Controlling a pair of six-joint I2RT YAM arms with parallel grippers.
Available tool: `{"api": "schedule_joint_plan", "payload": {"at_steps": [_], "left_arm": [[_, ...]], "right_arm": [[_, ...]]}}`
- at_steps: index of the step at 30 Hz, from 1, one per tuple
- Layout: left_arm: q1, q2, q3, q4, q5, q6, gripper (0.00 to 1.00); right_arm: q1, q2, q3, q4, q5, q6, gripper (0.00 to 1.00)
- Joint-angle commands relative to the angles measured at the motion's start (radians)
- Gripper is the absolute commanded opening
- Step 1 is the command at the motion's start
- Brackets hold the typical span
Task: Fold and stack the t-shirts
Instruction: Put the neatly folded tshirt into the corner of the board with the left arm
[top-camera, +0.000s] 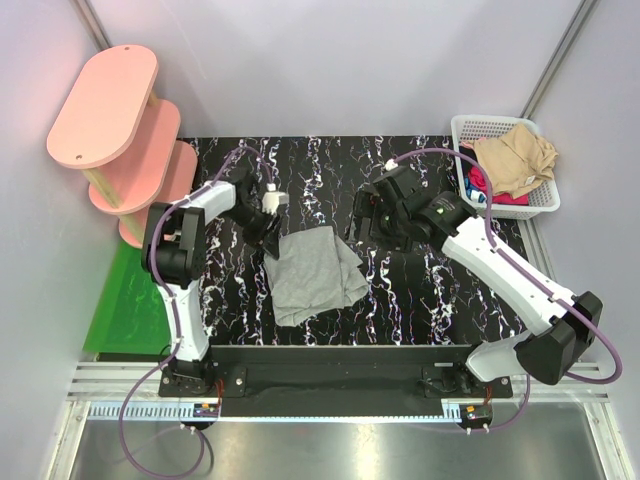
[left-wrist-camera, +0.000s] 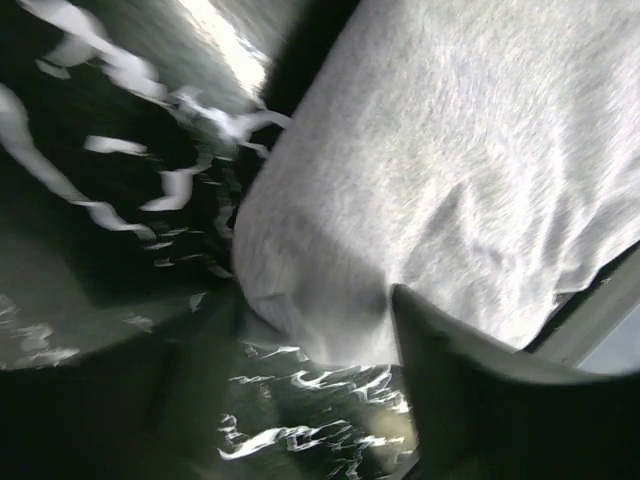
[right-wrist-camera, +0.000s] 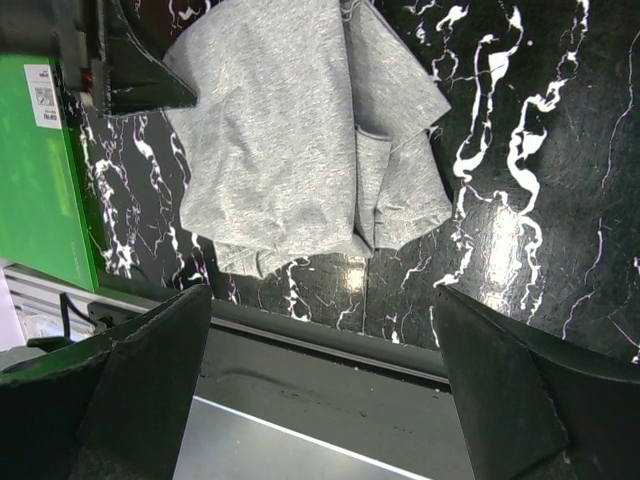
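Progress: early, one shirt part-folded | grey t-shirt (top-camera: 315, 272) lay mid-counter (top-camera: 450, 300) | left gripper (top-camera: 270, 245) at its far-left corner, jaws around cloth, pinch unclear | right gripper (top-camera: 362, 222) hovered beside its far-right corner, jaws spread, empty | tan shirt (top-camera: 515, 160) and others heaped in far-right basket (top-camera: 490, 119), nothing stacked

overhead view, wrist close-ups, shared grey t-shirt (top-camera: 315, 275)

Left arm (top-camera: 188, 320) and right arm (top-camera: 505, 270): white shells, black joints, purple cables (top-camera: 122, 425) looping alongside, black bolted bases.
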Motion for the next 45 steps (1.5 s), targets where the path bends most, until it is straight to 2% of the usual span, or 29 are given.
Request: {"api": "schedule_joint_plan", "payload": {"at_steps": [1, 2, 3, 10, 15, 18, 19, 22, 29, 40, 45], "left_arm": [[-0.028, -0.043, -0.078, 0.003, 0.000, 0.016, 0.16], [-0.026, -0.072, -0.087, 0.000, -0.014, 0.020, 0.03], [-0.023, -0.088, -0.098, 0.002, -0.022, 0.022, 0.00], [-0.005, -0.213, -0.176, -0.006, -0.104, 0.028, 0.00], [0.078, -0.384, -0.198, -0.062, -0.207, 0.020, 0.00], [0.164, -0.495, -0.235, -0.102, -0.249, 0.059, 0.00], [0.237, -0.516, -0.247, -0.113, -0.274, 0.088, 0.00], [0.357, -0.595, -0.308, -0.141, -0.316, 0.141, 0.00], [0.618, -0.708, -0.393, -0.210, -0.342, 0.303, 0.00], [1.037, -0.721, -0.339, -0.332, -0.305, 0.546, 0.00], [1.192, -0.716, -0.344, -0.359, -0.302, 0.639, 0.00]], "right_arm": [[-0.023, -0.040, -0.002, 0.033, 0.012, 0.008, 1.00], [-0.029, -0.041, -0.004, 0.034, 0.010, 0.009, 1.00], [-0.033, -0.044, -0.005, 0.036, 0.010, 0.011, 1.00], [-0.039, -0.064, -0.027, 0.048, 0.001, 0.008, 1.00], [-0.046, -0.086, -0.050, 0.053, -0.001, -0.001, 1.00], [-0.059, -0.104, -0.057, 0.056, -0.004, -0.012, 1.00], [-0.061, -0.110, -0.059, 0.056, -0.008, -0.017, 0.99], [-0.072, -0.121, -0.064, 0.056, -0.019, -0.027, 1.00], [-0.095, -0.158, -0.082, 0.056, -0.039, -0.046, 1.00], [-0.118, -0.208, -0.128, 0.056, -0.076, -0.058, 1.00], [-0.119, -0.210, -0.122, 0.057, -0.084, -0.064, 1.00]]}}
